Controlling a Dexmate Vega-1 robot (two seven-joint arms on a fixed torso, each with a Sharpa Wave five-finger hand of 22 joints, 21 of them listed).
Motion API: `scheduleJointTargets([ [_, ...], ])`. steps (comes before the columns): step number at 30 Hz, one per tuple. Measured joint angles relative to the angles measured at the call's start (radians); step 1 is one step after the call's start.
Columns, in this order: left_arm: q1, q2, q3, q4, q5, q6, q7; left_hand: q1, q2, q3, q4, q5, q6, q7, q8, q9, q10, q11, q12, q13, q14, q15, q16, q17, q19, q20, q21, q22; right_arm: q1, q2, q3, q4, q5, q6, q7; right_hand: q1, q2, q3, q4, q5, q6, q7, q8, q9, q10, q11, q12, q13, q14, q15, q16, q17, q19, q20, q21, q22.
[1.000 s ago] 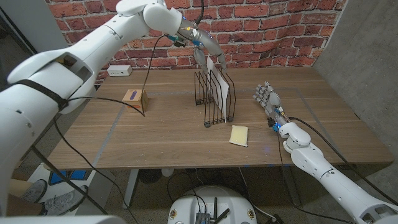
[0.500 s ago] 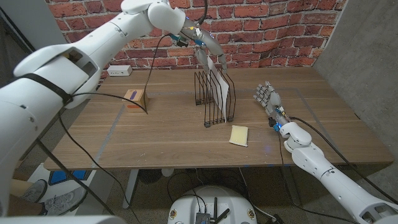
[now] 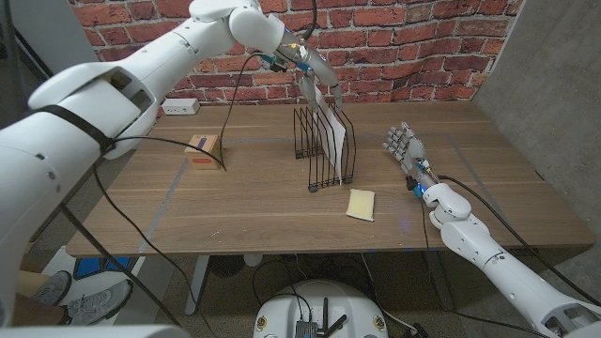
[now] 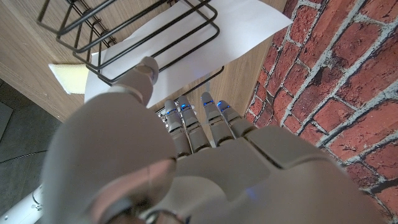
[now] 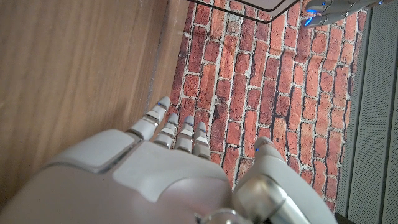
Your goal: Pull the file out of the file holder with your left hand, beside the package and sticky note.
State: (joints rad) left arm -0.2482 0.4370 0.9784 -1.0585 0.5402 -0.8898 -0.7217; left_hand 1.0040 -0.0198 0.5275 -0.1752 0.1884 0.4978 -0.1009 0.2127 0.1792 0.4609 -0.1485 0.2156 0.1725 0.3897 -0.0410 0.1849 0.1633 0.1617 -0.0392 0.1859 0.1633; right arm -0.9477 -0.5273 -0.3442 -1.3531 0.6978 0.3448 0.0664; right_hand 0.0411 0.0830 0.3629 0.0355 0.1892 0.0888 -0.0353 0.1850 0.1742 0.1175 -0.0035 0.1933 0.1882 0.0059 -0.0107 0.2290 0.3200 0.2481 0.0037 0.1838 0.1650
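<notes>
Wood table (image 3: 235,202), black wire holder (image 3: 322,145), white file (image 3: 333,136) under the left fingers.

Nearest the robot, the right hand (image 3: 404,150) is held above the table with its fingers spread and upright, gripping nothing; the yellow sticky note (image 3: 361,204) lies near it, toward the holder's front foot. Farther in, the holder stands mid-table with the file upright in one of its slots, top edge above the wires. The left hand (image 3: 315,77) hangs over the holder's far end, fingertips (image 4: 180,112) at the file's top corner; whether the fingers actually pinch the sheet cannot be told. The package (image 3: 204,147), a small brown box, sits well apart from those fingers. A brick wall (image 3: 423,47) stands behind the table.
</notes>
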Motion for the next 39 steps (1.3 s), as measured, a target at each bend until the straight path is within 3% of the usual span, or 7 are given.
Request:
scheduleJointTargets([
  [4, -0.004, -0.007, 0.008, 0.017, 0.013, -0.009, 0.024, 0.004, 0.004, -0.013, 0.000, 0.000, 0.026, 0.004, 0.000, 0.000, 0.022, -0.017, 0.000, 0.000, 0.022, -0.003, 0.000, 0.000, 0.007, 0.000, 0.000, 0.002, 0.004, 0.002, 0.000, 0.005, 0.000, 0.000, 0.002, 0.000, 0.000, 0.000, 0.000, 0.000, 0.000, 0.000, 0.000, 0.000, 0.000, 0.000, 0.000, 0.000, 0.000, 0.000, 0.000, 0.000, 0.000, 0.000, 0.000, 0.000],
  [15, -0.008, -0.012, 0.017, 0.032, 0.048, -0.027, 0.092, 0.036, 0.036, -0.043, -0.001, 0.000, 0.137, -0.002, 0.000, 0.000, 0.125, -0.024, 0.008, 0.000, 0.101, -0.006, 0.003, 0.002, 0.046, -0.001, 0.000, 0.002, 0.006, 0.004, 0.000, 0.009, 0.001, 0.003, 0.004, 0.000, 0.000, 0.000, 0.000, 0.000, 0.007, 0.007, 0.000, 0.000, 0.000, 0.000, 0.000, 0.000, 0.000, 0.000, 0.000, 0.000, 0.000, 0.000, 0.000, 0.000],
  [23, 0.002, -0.006, 0.017, 0.022, 0.068, -0.034, 0.132, 0.063, 0.055, -0.055, -0.003, 0.000, 0.203, -0.012, 0.000, -0.003, 0.179, -0.047, 0.008, 0.000, 0.154, -0.011, 0.006, 0.002, 0.072, 0.000, 0.008, 0.002, 0.005, 0.004, 0.001, 0.010, 0.004, 0.004, 0.007, 0.000, 0.000, 0.000, 0.000, 0.000, 0.012, 0.002, 0.000, 0.000, 0.000, 0.000, 0.000, 0.000, 0.000, 0.000, 0.000, 0.000, 0.000, 0.000, 0.000, 0.000],
  [39, 0.028, 0.012, 0.005, -0.006, 0.101, -0.042, 0.201, 0.121, 0.080, -0.081, -0.004, 0.000, 0.344, -0.020, 0.000, 0.000, 0.300, -0.051, 0.008, 0.002, 0.261, -0.018, 0.012, 0.007, 0.133, 0.000, 0.014, 0.007, 0.000, 0.002, 0.005, 0.007, 0.008, 0.004, 0.008, 0.000, 0.000, 0.000, 0.000, 0.000, 0.013, 0.002, 0.000, 0.000, 0.000, 0.000, 0.000, 0.000, 0.000, 0.000, 0.000, 0.000, 0.000, 0.000, 0.000, 0.000],
])
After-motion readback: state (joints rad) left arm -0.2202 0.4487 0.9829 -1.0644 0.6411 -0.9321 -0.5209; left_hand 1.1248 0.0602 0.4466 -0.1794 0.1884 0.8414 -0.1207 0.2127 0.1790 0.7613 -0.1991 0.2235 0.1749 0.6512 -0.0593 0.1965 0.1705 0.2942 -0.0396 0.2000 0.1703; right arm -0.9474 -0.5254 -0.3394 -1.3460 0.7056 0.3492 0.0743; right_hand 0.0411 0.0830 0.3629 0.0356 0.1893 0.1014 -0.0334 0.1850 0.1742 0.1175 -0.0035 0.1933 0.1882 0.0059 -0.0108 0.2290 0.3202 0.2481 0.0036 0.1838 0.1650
